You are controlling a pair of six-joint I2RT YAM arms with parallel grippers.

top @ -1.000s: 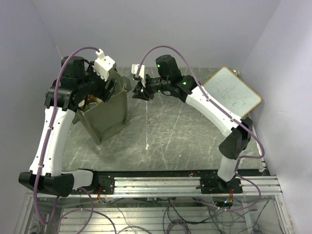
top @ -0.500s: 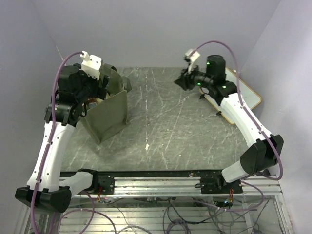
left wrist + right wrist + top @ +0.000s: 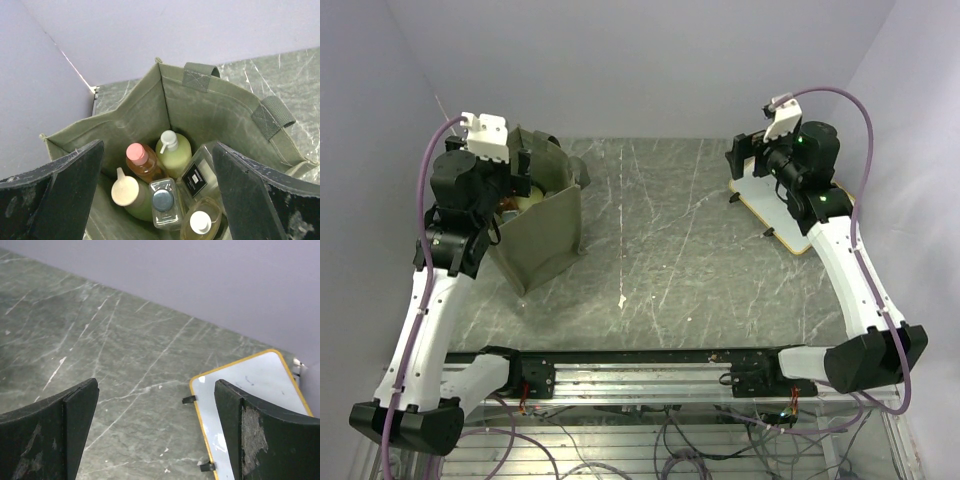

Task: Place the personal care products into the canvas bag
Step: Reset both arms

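The olive canvas bag (image 3: 548, 232) stands upright at the back left, mouth open. In the left wrist view I look down into the bag (image 3: 215, 102). Several personal care products stand inside: an orange bottle with a pink cap (image 3: 142, 161), a yellow-green pump bottle (image 3: 176, 151), a cream-capped bottle (image 3: 126, 192), a clear square bottle with a grey cap (image 3: 163, 202), a second clear bottle with a black label (image 3: 196, 178) and an amber bottle with a white cap (image 3: 200, 223). My left gripper (image 3: 157, 146) hangs open above them, empty. My right gripper (image 3: 156, 385) is open and empty, far from the bag.
A wood-framed whiteboard (image 3: 790, 215) lies at the back right under the right gripper (image 3: 745, 160); its corner and two black clips show in the right wrist view (image 3: 255, 390). Purple walls close the back and sides. The left gripper (image 3: 513, 172) is over the bag's left rim.
The right arm swung from beside the bag across to the back right over the whiteboard, and its jaws spread wide. The left gripper drew back left above the bag and opened fully.
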